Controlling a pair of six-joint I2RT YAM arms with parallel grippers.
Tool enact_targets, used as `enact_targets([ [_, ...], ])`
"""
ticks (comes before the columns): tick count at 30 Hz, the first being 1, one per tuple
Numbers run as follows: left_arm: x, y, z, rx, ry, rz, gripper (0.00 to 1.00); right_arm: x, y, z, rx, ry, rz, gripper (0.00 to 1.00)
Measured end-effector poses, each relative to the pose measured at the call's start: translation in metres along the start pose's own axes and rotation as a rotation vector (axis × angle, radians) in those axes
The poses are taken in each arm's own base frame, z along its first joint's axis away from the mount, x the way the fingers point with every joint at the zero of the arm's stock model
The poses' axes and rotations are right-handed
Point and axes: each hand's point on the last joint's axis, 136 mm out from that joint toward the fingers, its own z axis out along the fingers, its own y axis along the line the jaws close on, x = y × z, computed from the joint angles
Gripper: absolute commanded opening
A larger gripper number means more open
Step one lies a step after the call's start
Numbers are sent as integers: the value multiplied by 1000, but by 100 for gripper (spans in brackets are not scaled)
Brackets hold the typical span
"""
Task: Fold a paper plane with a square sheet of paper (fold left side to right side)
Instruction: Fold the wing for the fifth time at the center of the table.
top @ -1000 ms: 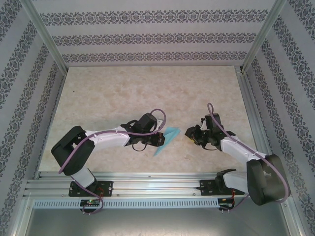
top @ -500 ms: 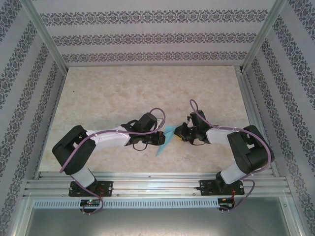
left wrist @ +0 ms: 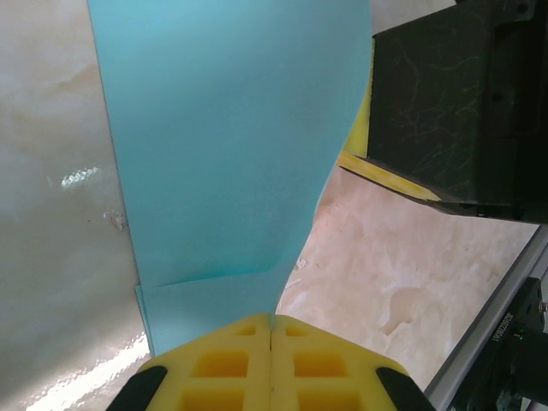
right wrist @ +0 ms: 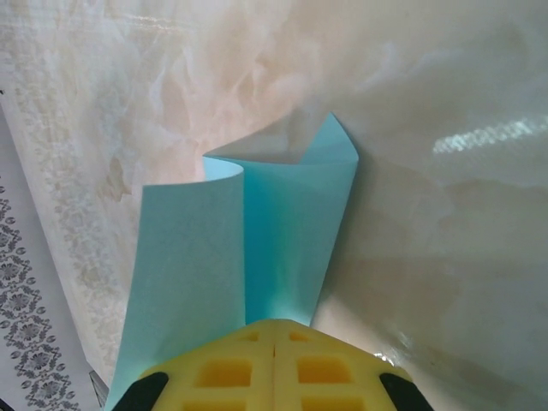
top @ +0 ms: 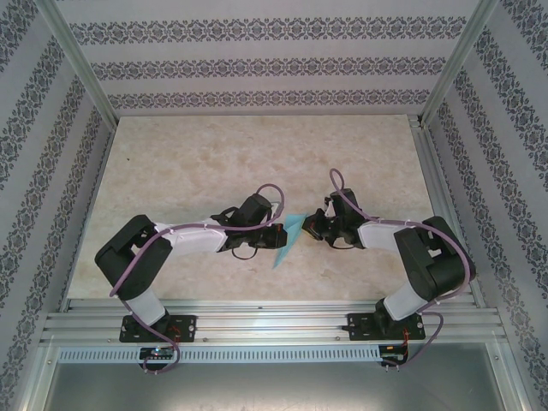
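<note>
When counted from above: one sheet of paper (top: 288, 235), two arms, namely left arm (top: 184, 240) and right arm (top: 402, 248), one bench (top: 214, 154), and patterned walls (top: 257, 64) on three sides. Hangs between the two wrists, that sheet, a little nearer than the bench's middle, with a narrow lower tip pointing toward the near rail (top: 257, 312). Looks small and slim from up there, a pale turquoise sliver. Cannot tell from there whether touching the bench or lifted off it.

Closer in, more to tell. From the left wrist: two yellow pads (left wrist: 218, 372) pressed together with no gap, so left jaws clenched on the sheet's near edge. Above them, a broad plain turquoise face (left wrist: 231, 145), smooth and unprinted. Low on the left, a second layer peeking out below a straight crosswise edge. Just beside the sheet's right edge, of the right jaws, one black finger (left wrist: 445, 103) with a yellow strip along it.

From the right wrist: again two yellow pads (right wrist: 227, 372) closed tight, right jaws grasping the same sheet (right wrist: 282, 248). Shows two strips side by side here: the left one curling over at its far end, the right one ending in a pointed, folded-over corner, with marbled bench beyond.
</note>
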Motion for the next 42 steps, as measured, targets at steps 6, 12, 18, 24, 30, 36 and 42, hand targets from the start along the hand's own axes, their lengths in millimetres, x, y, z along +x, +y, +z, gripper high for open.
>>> enact_targets([
  [6, -3, 0, 2, 13, -9, -28, 4, -3, -3, 9, 10, 8, 6, 4],
  [12, -3, 1, 3, 17, -13, -48, 4, -3, -6, 19, 14, 21, 6, 4],
  [18, -8, 11, 1, 4, -24, -75, 4, -4, -1, 26, 14, 33, -10, 4],
  [24, -11, 16, 0, -1, -31, -81, 5, -4, 0, 28, 49, 44, -35, 3],
  [30, -12, 19, 0, -5, -30, -83, 6, -5, 0, 28, 56, 50, -49, 3],
  [36, -5, 26, 9, -5, 5, -96, 7, -4, 1, 29, 57, 50, -55, 3],
  [42, 2, 33, 19, -1, 30, -104, 7, -4, 1, 29, 56, 49, -55, 4],
])
